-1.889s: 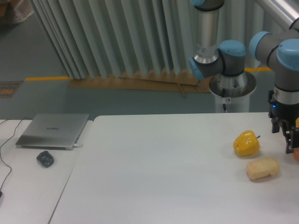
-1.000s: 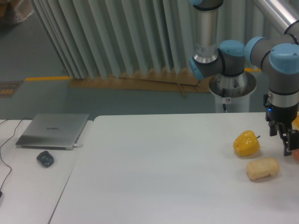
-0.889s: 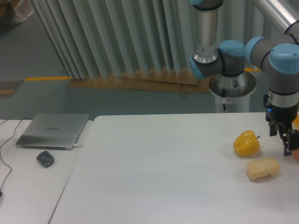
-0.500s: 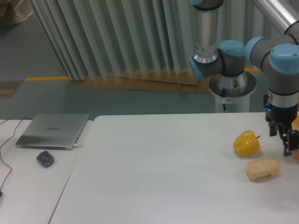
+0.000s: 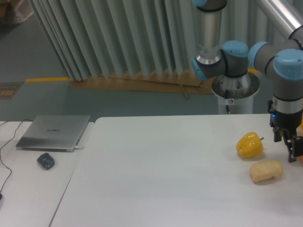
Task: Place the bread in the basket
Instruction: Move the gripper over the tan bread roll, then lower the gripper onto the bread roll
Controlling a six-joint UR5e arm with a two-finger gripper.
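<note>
Now our claw (image 5: 291, 150) sits almost where it did half a second ago, after holding almost in place for the second before that, so we read this as hovering above the target rather than a commitment to descend. The bread (image 5: 266, 170) lies untouched on the table (image 5: 156, 175), just below and slightly to the left of the claw, with a clear gap between them, and it has not shifted across any of the frames. The fingers are apart; nothing is clamped between them as far as we can see. The task is therefore at its start: the grasp is not yet made, and no basket is visible anywhere in view. The yellow pepper (image 5: 249, 145) sits up and to the left of the claw, near the bread but not touching it, so a descent should stay on the bread's own side. Far to the left lies wide bare tabletop, with a laptop (image 5: 53, 132) and a mouse (image 5: 46, 161) well apart from us on the neighbouring surface.
</note>
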